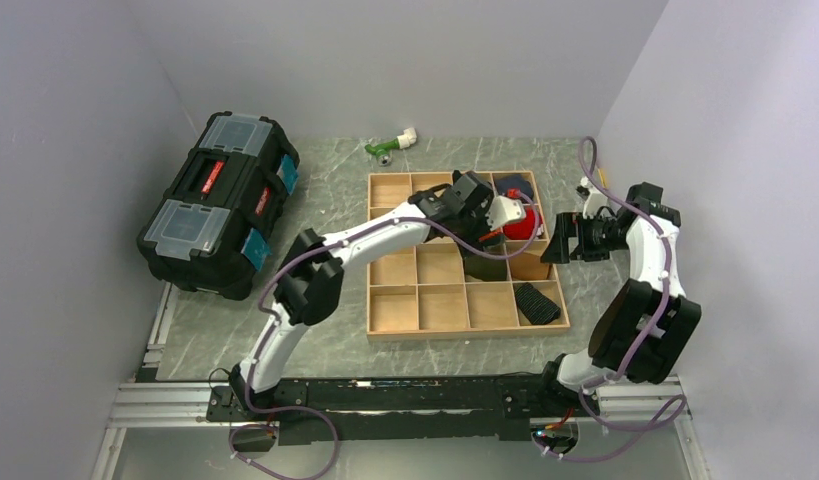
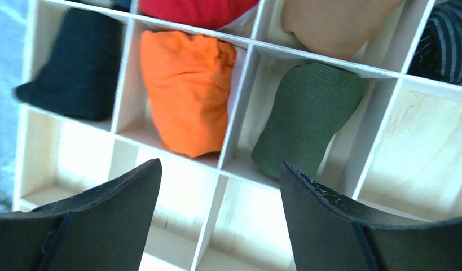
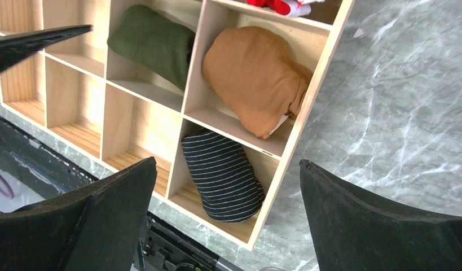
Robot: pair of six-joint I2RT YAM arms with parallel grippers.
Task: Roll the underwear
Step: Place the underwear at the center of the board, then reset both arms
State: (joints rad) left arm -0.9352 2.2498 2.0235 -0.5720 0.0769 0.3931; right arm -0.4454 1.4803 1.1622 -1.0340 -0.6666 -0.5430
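Since the left gripper hangs over the wooden tray with its jaws spread wide and nothing between them, I read it as free. Beyond it, one cell in front of the orange roll, the underwear lies in its own cell. It is a plump dark-olive roll of ribbed knit, with no waistband showing. I expect it to be light, soft and squashy, not slippery. I would pinch across the roll's middle to trap all the layers. The right gripper is likewise wide apart and empty, beside the tray's right edge.
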